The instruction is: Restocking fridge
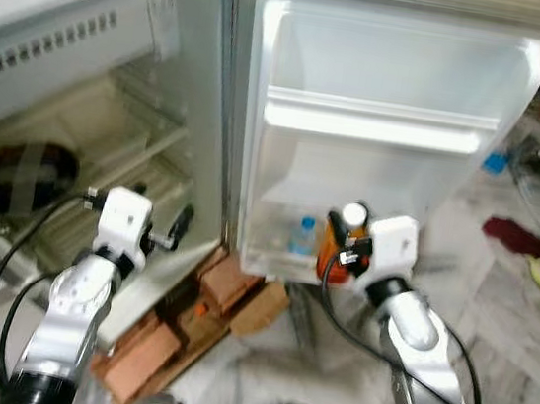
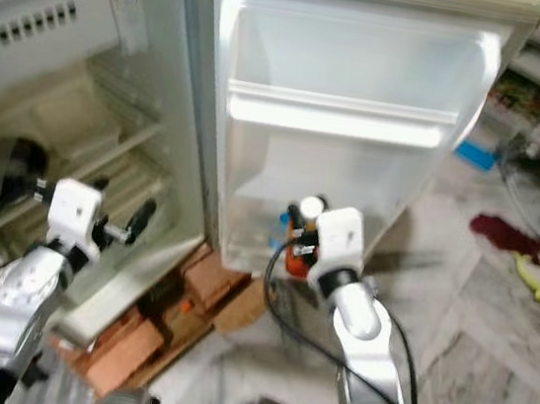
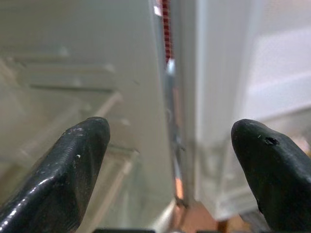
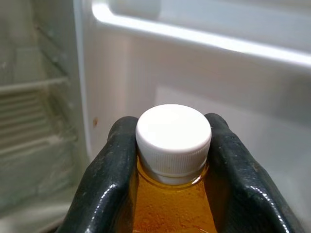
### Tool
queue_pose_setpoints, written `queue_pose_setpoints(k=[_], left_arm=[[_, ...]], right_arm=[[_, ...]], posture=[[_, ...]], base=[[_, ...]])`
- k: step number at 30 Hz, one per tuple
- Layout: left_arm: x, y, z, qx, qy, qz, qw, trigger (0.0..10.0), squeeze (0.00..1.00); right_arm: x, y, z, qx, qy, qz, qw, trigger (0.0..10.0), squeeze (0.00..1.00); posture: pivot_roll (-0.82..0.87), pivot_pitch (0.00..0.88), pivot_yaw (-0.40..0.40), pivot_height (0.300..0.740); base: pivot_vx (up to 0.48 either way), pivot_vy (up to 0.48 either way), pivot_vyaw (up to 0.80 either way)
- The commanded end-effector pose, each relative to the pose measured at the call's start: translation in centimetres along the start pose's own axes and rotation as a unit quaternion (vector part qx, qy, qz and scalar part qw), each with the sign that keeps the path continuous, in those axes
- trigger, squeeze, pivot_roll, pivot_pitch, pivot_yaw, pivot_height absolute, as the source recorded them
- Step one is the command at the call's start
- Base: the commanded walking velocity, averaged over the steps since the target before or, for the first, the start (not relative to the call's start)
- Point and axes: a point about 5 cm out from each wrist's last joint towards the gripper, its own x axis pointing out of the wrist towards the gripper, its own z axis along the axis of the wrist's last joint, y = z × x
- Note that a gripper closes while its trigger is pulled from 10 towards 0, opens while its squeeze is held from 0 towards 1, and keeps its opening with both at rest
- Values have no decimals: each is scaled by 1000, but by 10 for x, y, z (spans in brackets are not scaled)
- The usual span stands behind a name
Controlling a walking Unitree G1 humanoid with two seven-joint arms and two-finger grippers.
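1. The bottle (image 4: 172,194) holds clear amber-orange liquid and carries a white ribbed screw cap (image 4: 173,141); its neck narrows just under the cap
2. The right gripper (image 4: 172,160) is clenched on the bottle, one black finger pressed to each side of the neck and cap
3. Relative to the fridge door (image 1: 388,138), the bottle stands upright at the bottom door shelf (image 1: 287,259), toward that shelf's hinge end; whether its base rests on the shelf cannot be told
4. A small water bottle with a blue cap (image 1: 304,234) sits in the same bottom shelf, just beside the held bottle on the hinge side
5. Above the bottom shelf, a white bar (image 1: 370,126) crosses the door at mid height
6. The left gripper (image 3: 170,160) hangs with its fingers spread wide apart and nothing between them, near the hinge edge of the door, in front of the fridge cabinet (image 1: 79,137)
7. Inside the cabinet, a dark round object (image 1: 25,175) lies on a shelf, well apart from the door
8. Brown bricks (image 1: 184,325) lie on the floor below the hinge edge of the door
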Motion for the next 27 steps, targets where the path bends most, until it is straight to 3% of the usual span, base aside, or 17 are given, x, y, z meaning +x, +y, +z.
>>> queue_pose_setpoints(k=[1, 20, 24, 27], left_arm=[[-5, 10, -1, 6, 6, 17, 1000, 10000, 0], [-12, 5, -12, -2, 28, 26, 999, 10000, 0], [-7, 5, -9, -1, 23, 23, 999, 10000, 0], [-5, 7, -6, 1, 20, 24, 1000, 10000, 0]], right_arm=[[5, 10, 10, 6, -25, 18, 1000, 10000, 0], [1, 6, 4, 24, -23, -5, 999, 10000, 0], [2, 6, 5, 24, -24, -5, 999, 10000, 0], [3, 5, 6, 23, -25, -5, 999, 10000, 0]], posture=[[-6, 108, -54, 740], [-8, 96, -42, 740], [-10, 93, -42, 740], [-9, 94, -43, 716]], base=[[0, 0, 0], [0, 0, 0], [0, 0, 0], [0, 0, 0]])
